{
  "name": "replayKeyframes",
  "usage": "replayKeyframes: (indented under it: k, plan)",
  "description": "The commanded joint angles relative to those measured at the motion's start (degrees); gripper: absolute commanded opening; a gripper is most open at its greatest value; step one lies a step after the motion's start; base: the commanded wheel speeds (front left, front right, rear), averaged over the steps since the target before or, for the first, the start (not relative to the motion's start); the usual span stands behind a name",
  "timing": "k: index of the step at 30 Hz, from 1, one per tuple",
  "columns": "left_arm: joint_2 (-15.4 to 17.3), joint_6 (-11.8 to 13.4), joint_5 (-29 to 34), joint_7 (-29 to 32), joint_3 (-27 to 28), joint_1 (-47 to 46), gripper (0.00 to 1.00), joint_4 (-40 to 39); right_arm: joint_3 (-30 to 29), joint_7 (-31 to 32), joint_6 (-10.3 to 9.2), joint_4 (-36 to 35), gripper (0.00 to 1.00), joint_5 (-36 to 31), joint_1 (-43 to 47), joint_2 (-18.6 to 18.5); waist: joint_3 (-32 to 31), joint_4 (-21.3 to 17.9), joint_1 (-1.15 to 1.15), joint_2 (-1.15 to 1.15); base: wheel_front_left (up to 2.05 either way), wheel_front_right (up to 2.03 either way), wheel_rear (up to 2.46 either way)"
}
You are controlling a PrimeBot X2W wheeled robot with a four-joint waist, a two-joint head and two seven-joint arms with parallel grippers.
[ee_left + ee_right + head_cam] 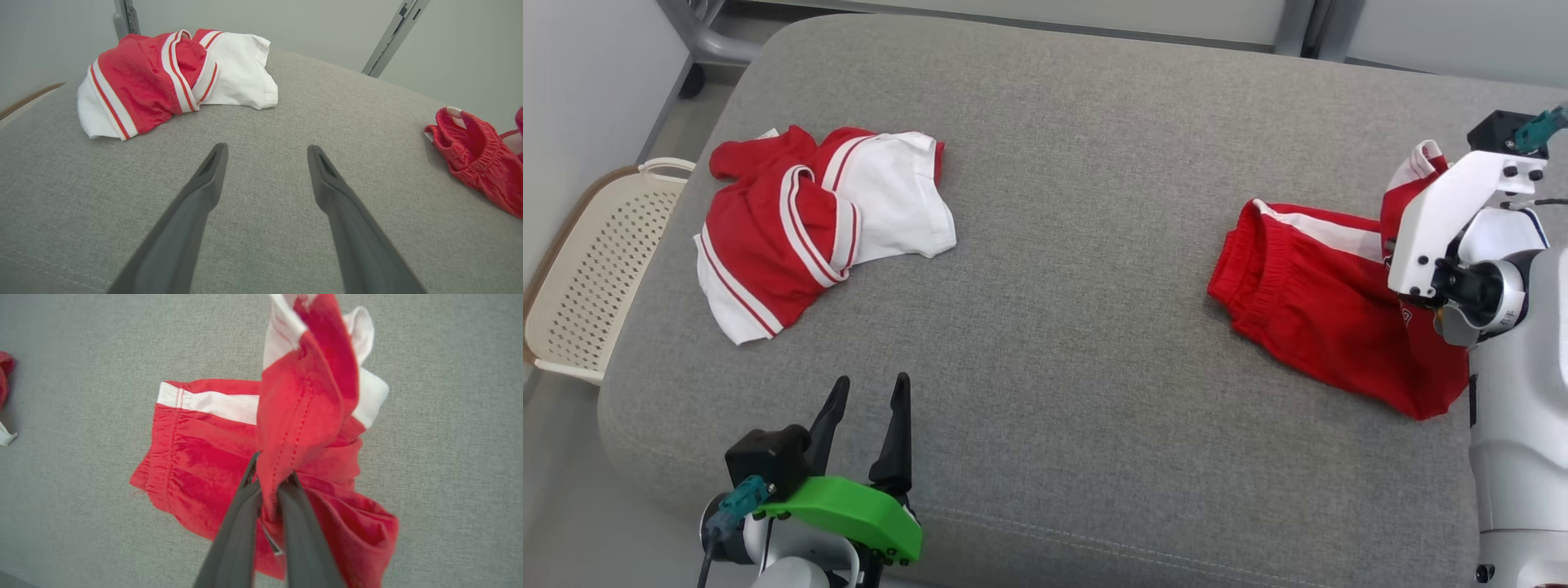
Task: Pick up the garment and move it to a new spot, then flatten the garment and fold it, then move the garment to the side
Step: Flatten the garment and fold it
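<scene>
R tool [273, 468] pinches red shorts [196, 457], tag [271, 541] too small to read; L tool [872, 378] spread.

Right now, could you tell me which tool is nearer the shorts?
Right. The right tool is shut on a raised fold of the shorts; the left tool is open above the cushion, apart to their left.

We find no text we can read w/ certainty. Small dark characters sit on the grey wrist ring [1508, 317] of the right arm, too small to make out. A small pale emblem [1410, 315] on the red shorts [1307, 310] is partly hidden & illegible. In the right wrist view, a white tag [273, 544] on the shorts shows no legible print.
</scene>
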Motion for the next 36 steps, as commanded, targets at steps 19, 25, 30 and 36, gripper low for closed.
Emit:
replayKeyframes:
  k: [19,25,30,36]
  plan:
    - [-1.0,-1.0,-0.8,-0.8,-1.5,0.6,1.00,1.6,2.4,-6.6,0.00,13.8,0.00,-1.6,-4.8,2.8,-2.0,7.6,0.00,0.00,0.00,0.00,0.00]
    - [-1.0,-1.0,-1.0,-1.1,-1.5,0.8,1.00,1.6,1.7,-8.6,0.00,15.4,1.00,-2.6,-5.5,2.9,-2.0,8.3,0.00,0.00,0.00,0.00,0.00]
    - [-0.7,-0.5,-1.3,-1.2,-1.3,1.4,1.00,1.6,2.0,-10.1,0.00,16.0,1.00,-2.4,-5.9,2.9,-2.6,7.8,0.00,0.00,0.00,0.00,0.00]
    - [0.0,-0.4,-1.5,-1.0,-1.2,1.9,1.00,1.3,2.5,-12.8,0.00,14.4,1.00,-1.0,-5.6,2.1,-3.9,6.0,0.00,0.00,0.00,0.00,0.00]
